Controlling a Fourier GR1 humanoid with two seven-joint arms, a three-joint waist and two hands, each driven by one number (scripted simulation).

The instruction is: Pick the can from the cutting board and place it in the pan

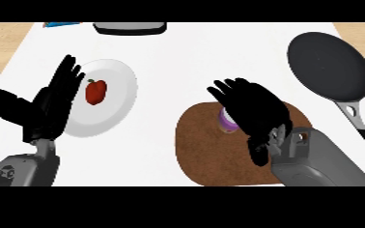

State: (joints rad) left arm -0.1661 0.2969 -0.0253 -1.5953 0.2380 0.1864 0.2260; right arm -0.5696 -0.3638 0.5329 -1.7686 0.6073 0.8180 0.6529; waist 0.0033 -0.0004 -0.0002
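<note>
Can [227, 119]: sitting on the cutting board [206, 149], peeking out just left of the right hand's [253, 113] fingers.
Right hand: hovering, fingers spread wide, gripping nothing.
Left hand [61, 94]: resting open.
Pan [327, 66]: waiting empty; lifting and placing remaining.

Two grey forearms end in glossy black hands, left hand [53, 101] and right hand [253, 111], the casings smooth and rounded.

Can [227, 121] mostly hidden under right hand [251, 110]; pan [326, 66] handle cut off at right edge
</note>
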